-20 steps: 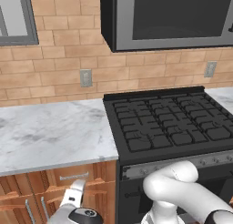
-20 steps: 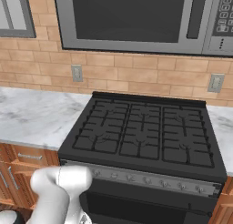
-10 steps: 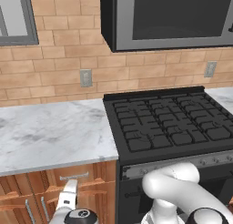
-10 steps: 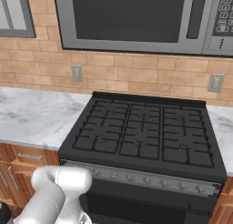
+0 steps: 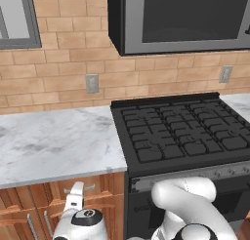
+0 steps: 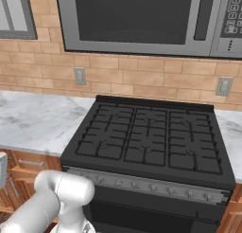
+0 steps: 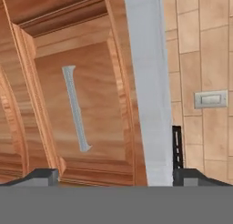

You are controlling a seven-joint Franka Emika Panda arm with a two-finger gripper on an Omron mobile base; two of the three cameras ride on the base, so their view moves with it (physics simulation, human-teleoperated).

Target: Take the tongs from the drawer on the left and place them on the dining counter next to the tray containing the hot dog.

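Hand view has our claw (image 7: 116,175) spread wide, gripping nothing, facing the closed drawer (image 7: 75,104) under the worktop (image 7: 148,82) edge.

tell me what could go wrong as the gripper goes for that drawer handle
The drawer looks shut, and the gripper is not yet on its handle; the hand view shows the handle rolled, so the fingers could slip off it. The handle lies just under the counter edge, which the hand might bump.

Even, bright rendered light; no glare, faint shadows under counter (image 5: 58,141) edge. Hand view soft, slightly blurred, rolled sideways.
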